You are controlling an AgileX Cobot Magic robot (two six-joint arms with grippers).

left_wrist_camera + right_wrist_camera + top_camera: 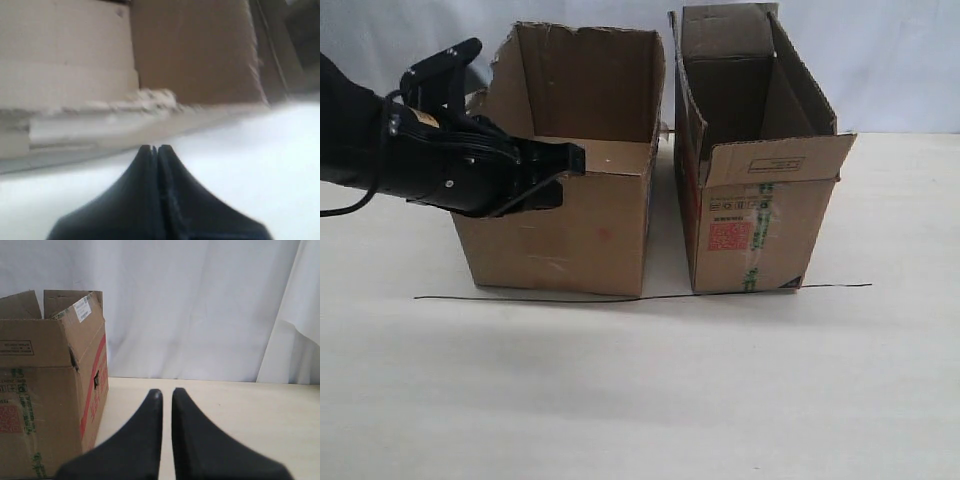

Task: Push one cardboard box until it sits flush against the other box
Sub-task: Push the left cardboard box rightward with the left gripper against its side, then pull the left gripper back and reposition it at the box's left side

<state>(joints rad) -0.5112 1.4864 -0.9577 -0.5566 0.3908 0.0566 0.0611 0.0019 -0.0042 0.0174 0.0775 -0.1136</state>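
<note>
The wide box [565,235] stands toward the far edge of the table [640,400], left of the middle, open-topped with a ragged rim. The flap box [760,235] stands just beside it on the side of the right edge, taller and narrower, with a red label and green-printed tape on its front. A narrow gap shows between their facing walls, so they are not flush. Both fronts sit just behind a thin black line [840,287] that runs across the table parallel to its near edge. The left gripper [560,176] hangs at the wide box's upper left front corner, pointing toward the right edge. Its wrist view shows the fingers [150,165] pressed together at the tips with nothing between them and the torn rim of the wide box [195,50] close ahead; whether they touch the cardboard cannot be told. The right gripper [166,392] shows only in its wrist view: fingers a thin slit apart, holding nothing, with the flap box [45,390] off to one side and a white curtain [200,305] behind.
</note>
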